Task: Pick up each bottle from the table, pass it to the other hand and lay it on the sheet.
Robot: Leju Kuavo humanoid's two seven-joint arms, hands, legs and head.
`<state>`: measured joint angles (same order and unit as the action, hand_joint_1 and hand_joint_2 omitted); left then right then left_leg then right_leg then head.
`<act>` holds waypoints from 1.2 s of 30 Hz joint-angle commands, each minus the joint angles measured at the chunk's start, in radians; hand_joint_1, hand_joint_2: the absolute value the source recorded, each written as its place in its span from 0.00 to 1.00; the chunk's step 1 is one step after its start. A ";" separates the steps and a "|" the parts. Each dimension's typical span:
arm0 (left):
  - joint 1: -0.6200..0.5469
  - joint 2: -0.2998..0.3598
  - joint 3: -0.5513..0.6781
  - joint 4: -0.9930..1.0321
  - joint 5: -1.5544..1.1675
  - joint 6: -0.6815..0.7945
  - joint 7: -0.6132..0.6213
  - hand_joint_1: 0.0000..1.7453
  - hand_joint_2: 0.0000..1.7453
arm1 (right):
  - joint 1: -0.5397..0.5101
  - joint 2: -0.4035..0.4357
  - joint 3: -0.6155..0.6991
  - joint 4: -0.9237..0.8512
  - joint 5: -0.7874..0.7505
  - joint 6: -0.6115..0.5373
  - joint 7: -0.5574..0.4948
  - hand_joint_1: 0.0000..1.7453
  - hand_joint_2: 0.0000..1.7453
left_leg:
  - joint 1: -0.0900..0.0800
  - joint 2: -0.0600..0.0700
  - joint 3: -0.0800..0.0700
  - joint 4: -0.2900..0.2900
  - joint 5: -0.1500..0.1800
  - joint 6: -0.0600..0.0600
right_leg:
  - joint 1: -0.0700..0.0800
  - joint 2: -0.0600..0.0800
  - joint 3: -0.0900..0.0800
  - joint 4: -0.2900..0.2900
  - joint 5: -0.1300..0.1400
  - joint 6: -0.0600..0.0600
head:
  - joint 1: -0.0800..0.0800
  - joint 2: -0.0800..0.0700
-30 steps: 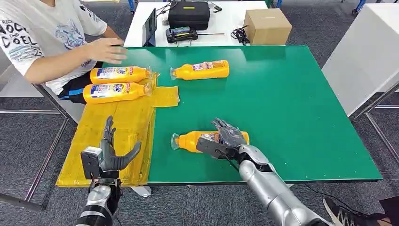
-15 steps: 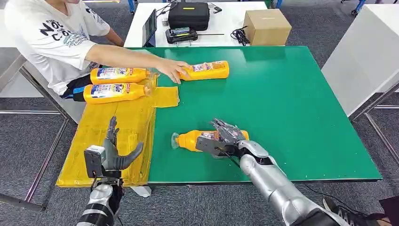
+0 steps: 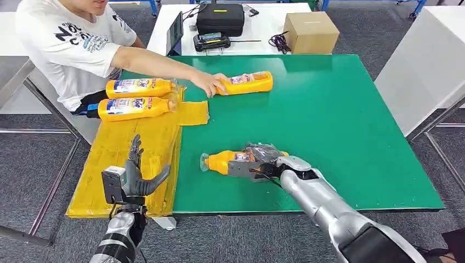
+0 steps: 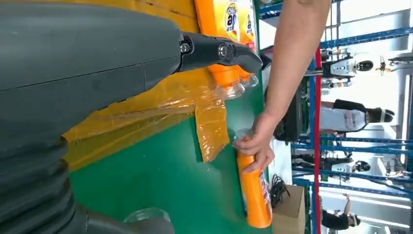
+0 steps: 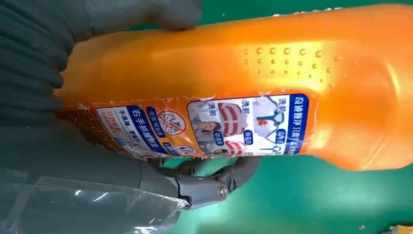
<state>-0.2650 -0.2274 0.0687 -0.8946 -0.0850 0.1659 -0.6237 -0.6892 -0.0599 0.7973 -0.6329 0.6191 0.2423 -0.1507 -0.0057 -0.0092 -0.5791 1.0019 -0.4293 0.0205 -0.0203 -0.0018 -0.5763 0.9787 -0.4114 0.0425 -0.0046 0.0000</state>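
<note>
Head view: you see one green table, the largest surface, with one yellow sheet draped over its near-left corner and overhanging the table's left and front edges. Four orange bottles lie on their sides. Two bottles rest side by side on the far end of the sheet, the farther one and the nearer one, caps toward the table's middle. A third bottle lies on bare green near the far edge, where a person's hand holds its cap end. The fourth bottle lies near the front edge, well apart from the sheet. Your right hand grips this bottle about its base end, fingers wrapped over the top; the right wrist view shows a finger curled under the body beside the label. Your left hand hovers over the sheet's near end, fingers spread and holding nothing. The widest bare green lies to the right, out to the right edge. Beyond the far edge stands a white table carrying one black case and one cardboard box.
</note>
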 commanded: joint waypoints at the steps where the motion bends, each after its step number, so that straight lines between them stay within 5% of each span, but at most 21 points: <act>1: -0.033 -0.007 -0.009 0.064 0.019 -0.011 -0.004 0.00 1.00 | -0.013 -0.055 0.118 0.060 -0.017 0.007 0.014 1.00 1.00 | 0.001 -0.003 0.000 0.000 0.001 -0.001 | 0.001 -0.004 0.002 -0.001 0.000 -0.001 | 0.000 0.000; 6: -0.008 -0.009 -0.005 0.020 0.021 -0.010 0.000 0.00 1.00 | 0.105 -0.031 0.005 -0.064 -0.088 -0.186 0.016 1.00 1.00 | 0.002 -0.002 0.000 0.000 0.000 -0.001 | 0.002 -0.003 0.003 -0.002 0.000 -0.002 | 0.000 0.000; 10: -0.005 -0.008 -0.005 0.015 0.020 -0.012 0.002 0.00 1.00 | 0.122 -0.028 -0.013 -0.087 -0.094 -0.204 0.023 1.00 1.00 | 0.001 -0.001 0.000 0.000 0.000 -0.001 | 0.001 -0.001 0.001 -0.001 0.000 -0.001 | 0.000 0.000; 14: 0.038 -0.017 0.002 -0.056 0.050 -0.040 0.041 0.00 1.00 | 0.377 0.083 -0.324 -0.441 -0.124 -0.489 -0.112 1.00 1.00 | 0.003 -0.001 0.000 -0.001 0.000 -0.001 | 0.003 -0.002 0.002 -0.002 0.000 -0.002 | 0.000 0.000; 20: 0.079 -0.022 -0.078 -0.139 0.200 -0.198 0.154 0.00 1.00 | 0.557 0.191 -0.515 -0.764 -0.152 -0.653 -0.293 1.00 1.00 | 0.002 -0.002 -0.007 0.001 -0.002 -0.002 | 0.002 -0.002 -0.005 0.002 -0.003 -0.002 | -0.001 0.000; 36: 0.125 0.021 -0.258 -0.263 0.426 -0.369 0.270 0.00 1.00 | 0.633 0.235 -0.605 -0.728 -0.205 -0.665 -0.431 1.00 1.00 | 0.000 0.000 -0.012 0.000 -0.001 -0.001 | 0.001 -0.001 -0.010 -0.001 -0.001 -0.001 | 0.000 0.000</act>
<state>-0.1451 -0.2510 -0.1008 -1.1197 0.3277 -0.1950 -0.3658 -0.0620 0.1541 0.2415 -1.4019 0.4147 -0.4390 -0.5711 -0.0067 -0.0103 -0.5930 1.0018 -0.4293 0.0211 -0.0212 -0.0034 -0.5885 0.9789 -0.4117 0.0431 -0.0050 0.0000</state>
